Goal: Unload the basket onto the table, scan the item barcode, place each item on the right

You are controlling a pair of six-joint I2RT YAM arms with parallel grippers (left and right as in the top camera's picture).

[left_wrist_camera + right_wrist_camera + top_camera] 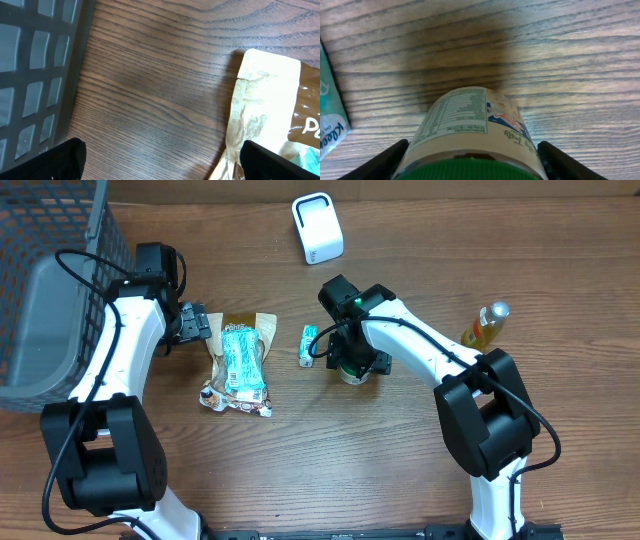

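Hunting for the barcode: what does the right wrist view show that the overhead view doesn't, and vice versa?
Only right wrist: the nutrition label on the jar. Only overhead: white scanner, grey basket, snack bag, yellow bottle, left gripper. Both: the jar flanked by the right gripper, teal tissue pack beside it. I can't make out a barcode in either.

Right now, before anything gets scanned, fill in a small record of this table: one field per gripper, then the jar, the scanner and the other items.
left gripper: open, empty, beside the snack pouch
right gripper: fingers either side of the green-lidded jar; contact unclear
jar label: nutrition panel faces the right wrist camera
scanner: white, at the table's far side, apart from the jar
Kleenex pack: lies just left of the jar
bottle of yellow liquid: far right
grey basket: far left
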